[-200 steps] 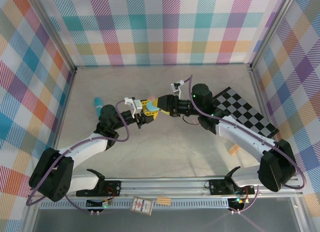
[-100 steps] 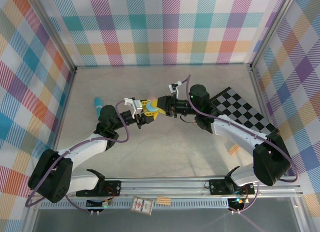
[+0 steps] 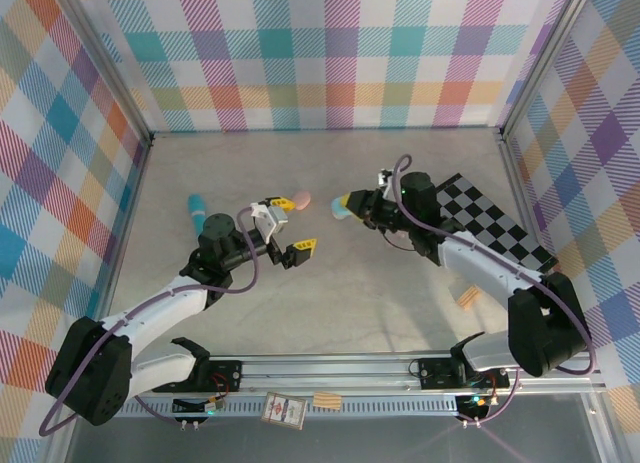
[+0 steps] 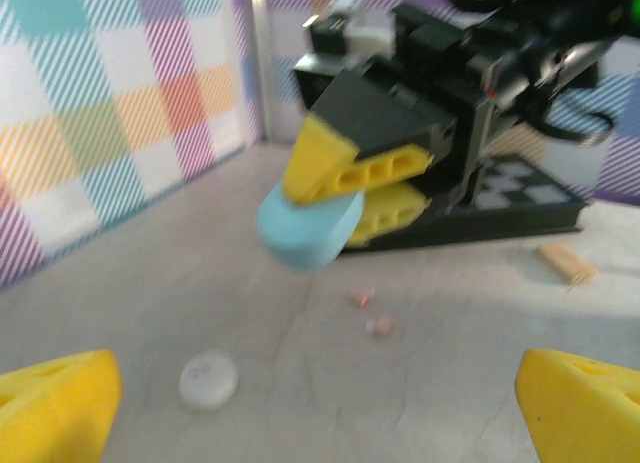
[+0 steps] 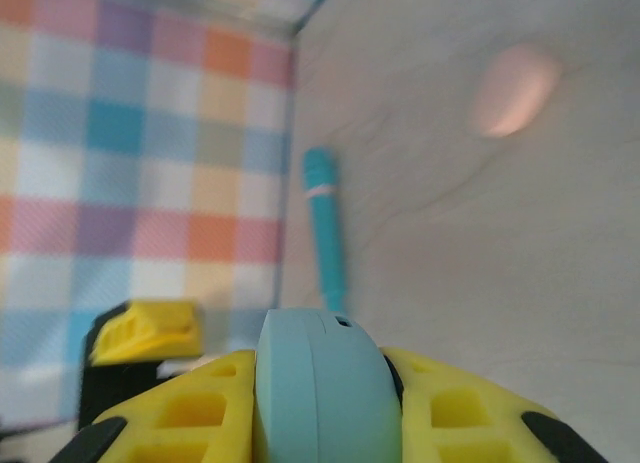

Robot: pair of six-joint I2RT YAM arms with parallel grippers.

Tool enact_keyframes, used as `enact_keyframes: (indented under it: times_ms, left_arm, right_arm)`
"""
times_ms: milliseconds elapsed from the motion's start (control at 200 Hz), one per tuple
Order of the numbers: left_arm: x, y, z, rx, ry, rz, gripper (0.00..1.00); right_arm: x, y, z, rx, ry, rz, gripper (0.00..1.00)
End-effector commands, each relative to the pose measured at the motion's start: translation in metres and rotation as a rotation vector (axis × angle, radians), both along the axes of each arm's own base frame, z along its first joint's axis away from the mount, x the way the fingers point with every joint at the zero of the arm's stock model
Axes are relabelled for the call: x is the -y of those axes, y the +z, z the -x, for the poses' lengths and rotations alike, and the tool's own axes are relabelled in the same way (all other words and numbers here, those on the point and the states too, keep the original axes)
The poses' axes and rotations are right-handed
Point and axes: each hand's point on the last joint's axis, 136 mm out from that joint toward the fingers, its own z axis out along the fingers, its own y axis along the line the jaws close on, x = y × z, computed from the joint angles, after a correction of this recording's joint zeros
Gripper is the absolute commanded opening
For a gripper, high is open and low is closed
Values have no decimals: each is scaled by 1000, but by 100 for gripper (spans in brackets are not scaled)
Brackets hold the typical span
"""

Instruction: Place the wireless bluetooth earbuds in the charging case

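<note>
The teal cylinder (image 3: 196,209) lies out to the left of the left tool (image 3: 294,226). That tool has let go since a second ago: its yellow fingers (image 4: 55,401) now stand spread wide with nothing between them, and it is still near the middle, where both tools had met. Ahead of it on the bench (image 3: 330,293) rest a white oval case (image 4: 208,379) and two tiny pink earbuds (image 4: 378,325), below the right tool. A pink case (image 3: 300,198) lies just beside the left tool's far fingertip. The right tool (image 3: 349,204) has pulled away rightward, clamped on the teal charging case (image 4: 308,230), which it holds off the bench. The checkerboard mat (image 3: 490,228) lies behind it.
</note>
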Motion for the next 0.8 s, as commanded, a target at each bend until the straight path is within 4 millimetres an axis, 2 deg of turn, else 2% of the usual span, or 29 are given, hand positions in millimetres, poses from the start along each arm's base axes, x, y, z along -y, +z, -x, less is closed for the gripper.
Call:
enact_keyframes:
  times_ms: [0, 90, 190, 350, 515, 680, 795]
  left_arm:
    - [-20, -29, -22, -134, 177, -129, 100]
    - [-32, -42, -34, -201, 271, -208, 100]
    - [-40, -54, -45, -262, 332, -283, 100]
    - [-32, -68, -65, -331, 319, -383, 100]
    - [-26, -77, -92, -353, 329, -417, 100]
    - [-30, -90, -117, -394, 356, -473, 100]
    - [-33, -105, -130, -446, 363, -518, 100]
  right_arm:
    - [42, -50, -20, -52, -130, 179, 23]
    - [60, -72, -35, -94, -179, 223, 23]
    - [70, -94, -50, -112, -200, 303, 24]
    - [71, -127, -77, -144, -195, 402, 26]
    - [67, -158, -91, -197, -178, 432, 26]
    - [65, -167, -98, -211, -155, 455, 30]
    - [70, -158, -98, -181, -156, 488, 48]
